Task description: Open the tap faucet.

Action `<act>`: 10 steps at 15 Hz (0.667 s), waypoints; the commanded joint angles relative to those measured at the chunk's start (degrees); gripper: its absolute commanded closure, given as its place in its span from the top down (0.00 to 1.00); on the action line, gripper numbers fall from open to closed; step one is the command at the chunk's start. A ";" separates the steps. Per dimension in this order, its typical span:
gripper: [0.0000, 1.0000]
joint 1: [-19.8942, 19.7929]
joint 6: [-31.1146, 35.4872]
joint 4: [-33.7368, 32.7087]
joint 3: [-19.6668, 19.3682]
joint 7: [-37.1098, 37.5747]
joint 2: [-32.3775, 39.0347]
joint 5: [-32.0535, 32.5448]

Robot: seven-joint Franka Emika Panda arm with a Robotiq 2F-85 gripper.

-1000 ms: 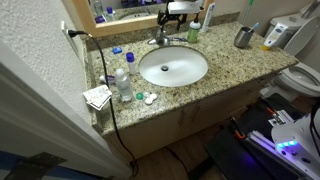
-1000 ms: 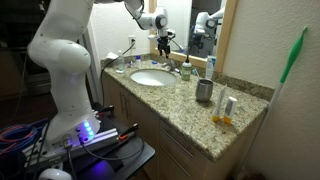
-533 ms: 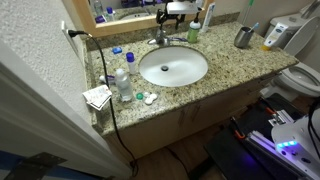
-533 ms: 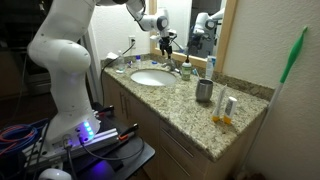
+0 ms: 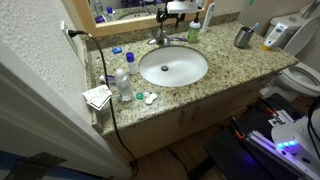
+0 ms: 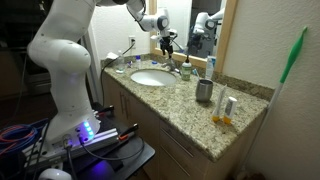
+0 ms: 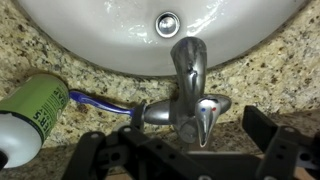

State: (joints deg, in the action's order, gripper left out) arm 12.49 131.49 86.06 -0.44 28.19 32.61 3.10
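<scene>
My arm (image 6: 60, 50) is glossy white in both exterior views, built from thick rounded links with thin darker seams where one link meets the next. The base (image 6: 80, 125) is white too and carries a strip of blue light (image 6: 90, 133). A loose bundle of black, blue and red cables (image 6: 30, 135) lies beside it. At the far end, past a white wrist, the gripper (image 6: 166, 42) is matt black. In the wrist view I see its two fingers (image 7: 280, 155) as blocky black bars on hinged black linkages.
</scene>
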 commanded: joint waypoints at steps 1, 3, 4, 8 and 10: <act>1.00 0.80 4.60 1.22 -1.10 0.90 -0.63 1.08; 1.00 1.16 10.82 3.24 -1.41 0.85 -2.61 1.97; 1.00 1.14 11.53 3.10 -1.37 0.83 -2.90 1.74; 1.00 0.75 9.84 -0.01 -0.87 -0.18 -0.94 0.57; 1.00 0.44 8.73 -2.96 -0.81 -0.25 2.07 0.12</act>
State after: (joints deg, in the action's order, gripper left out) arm 12.85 141.45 86.14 -0.83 28.26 31.86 4.09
